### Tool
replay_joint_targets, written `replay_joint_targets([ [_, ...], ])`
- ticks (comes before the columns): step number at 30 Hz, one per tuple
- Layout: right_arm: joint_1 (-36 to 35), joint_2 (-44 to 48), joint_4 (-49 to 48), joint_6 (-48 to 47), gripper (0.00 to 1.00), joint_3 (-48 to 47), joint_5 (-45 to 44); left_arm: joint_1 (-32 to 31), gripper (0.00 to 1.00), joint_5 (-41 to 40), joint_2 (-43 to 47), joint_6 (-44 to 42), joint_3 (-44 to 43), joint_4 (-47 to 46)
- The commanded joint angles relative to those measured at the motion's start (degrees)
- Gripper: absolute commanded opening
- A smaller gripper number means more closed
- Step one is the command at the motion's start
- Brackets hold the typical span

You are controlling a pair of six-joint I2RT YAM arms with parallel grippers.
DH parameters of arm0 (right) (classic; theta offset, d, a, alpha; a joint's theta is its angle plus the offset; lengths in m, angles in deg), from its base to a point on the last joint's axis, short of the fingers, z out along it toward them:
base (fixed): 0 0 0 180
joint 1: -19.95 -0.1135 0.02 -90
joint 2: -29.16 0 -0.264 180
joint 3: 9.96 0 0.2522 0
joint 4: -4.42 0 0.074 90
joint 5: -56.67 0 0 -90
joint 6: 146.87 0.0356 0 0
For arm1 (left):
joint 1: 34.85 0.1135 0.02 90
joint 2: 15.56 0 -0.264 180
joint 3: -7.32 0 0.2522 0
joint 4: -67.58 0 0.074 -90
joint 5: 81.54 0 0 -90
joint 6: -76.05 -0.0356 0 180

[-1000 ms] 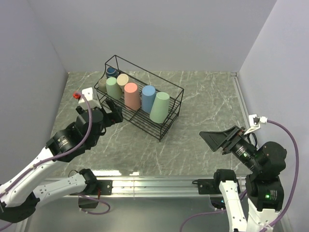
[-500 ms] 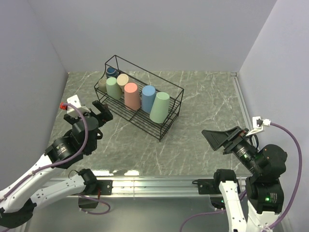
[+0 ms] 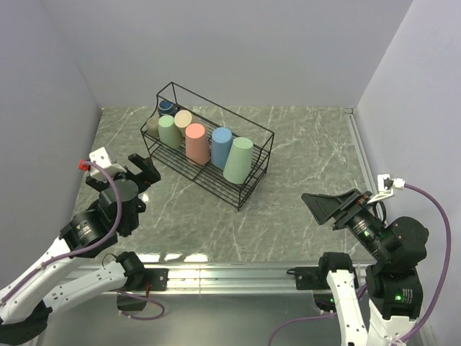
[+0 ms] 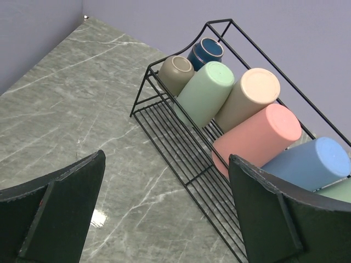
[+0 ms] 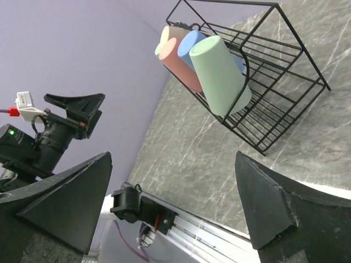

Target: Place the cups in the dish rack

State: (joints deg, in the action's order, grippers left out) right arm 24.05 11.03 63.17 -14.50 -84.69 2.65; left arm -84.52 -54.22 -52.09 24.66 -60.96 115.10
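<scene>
The black wire dish rack [image 3: 253,175] stands at the table's back middle and holds all seven cups, lying tilted. From its far end they are a navy mug [image 3: 167,107], a tan mug [image 3: 153,128], a pale-green tumbler [image 3: 169,131], a beige cup [image 3: 183,120], a salmon-pink cup [image 3: 195,143], a blue cup [image 3: 220,145] and a second pale-green tumbler [image 3: 238,159]. My left gripper [image 3: 124,173] is open and empty, left of the rack and clear of it; the left wrist view [image 4: 164,208] shows the rack [image 4: 181,164] ahead. My right gripper [image 3: 335,207] is open and empty, right of the rack, and also shows in the right wrist view [image 5: 173,203].
Grey marbled tabletop [image 3: 302,151] with pale walls on the left, back and right. A metal rail [image 3: 230,274] runs along the near edge between the arm bases. The right wrist view shows the left arm [image 5: 60,126] and the rack [image 5: 279,109].
My left gripper has drawn back from the rack's near-left side, moving left. The right arm has barely moved. The cups have stayed put.
</scene>
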Motion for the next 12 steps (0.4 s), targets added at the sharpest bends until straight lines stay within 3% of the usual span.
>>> replay_joint_targets([
  [1,-0.3,-0.2,-3.2,-0.4,1.00,0.8,-0.2,0.3,0.99,-1.8,0.3,0.0,0.3,0.3],
  [12,-0.3,-1.6,-1.8,-2.0,1.00,-0.3,-0.5,0.3,0.99,-1.4,1.1,-1.7,1.7,-1.3],
])
